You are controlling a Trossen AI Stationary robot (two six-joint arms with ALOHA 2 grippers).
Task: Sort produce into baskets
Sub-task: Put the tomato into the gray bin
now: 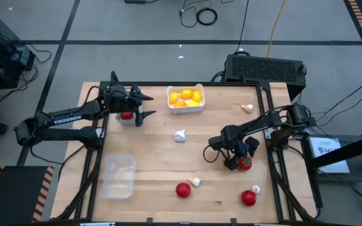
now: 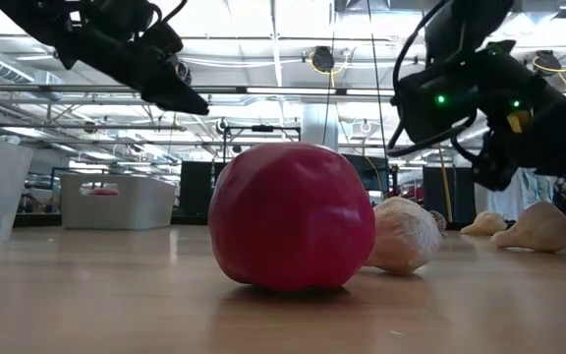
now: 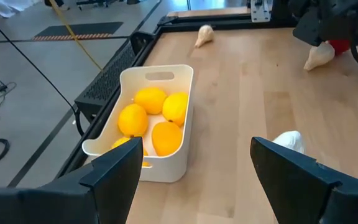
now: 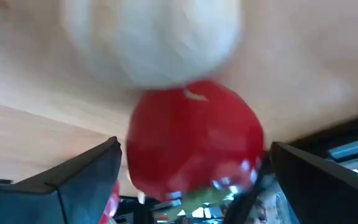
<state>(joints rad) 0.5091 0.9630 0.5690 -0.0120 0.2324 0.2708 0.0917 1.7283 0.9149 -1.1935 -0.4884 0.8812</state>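
Red tomatoes: smooth, round, glossy. One (image 1: 183, 189) lies at the near edge of the desk (image 1: 156, 150), a garlic bulb (image 1: 195, 182) touching it; another (image 1: 249, 198) lies near the right corner, beside a small bulb (image 1: 255, 188).
Right hand (image 1: 239, 160): low over the desk's right side, fingers spread wide and released, a tomato (image 4: 194, 140) with a green stem end between them. Whether the fingers touch it, cannot tell.
Clear basket (image 1: 119, 176): translucent, rounded corners, on the near left of the desk.
Middle garlic (image 1: 180, 135): white, knobbly, alone at mid-desk.
Grey basket (image 1: 126, 117): under the left arm on the far left, a red tomato (image 1: 126, 115) showing inside.
Left hand (image 1: 144, 105): fingers apart, gripping nothing, raised just beside the grey basket and facing the white one.
White basket (image 3: 157, 118): far centre, with a handle slot, filled with smooth yellow-orange lemons (image 3: 151, 118).
Far garlic (image 1: 247, 108): pale, pointed, toward the far right edge.
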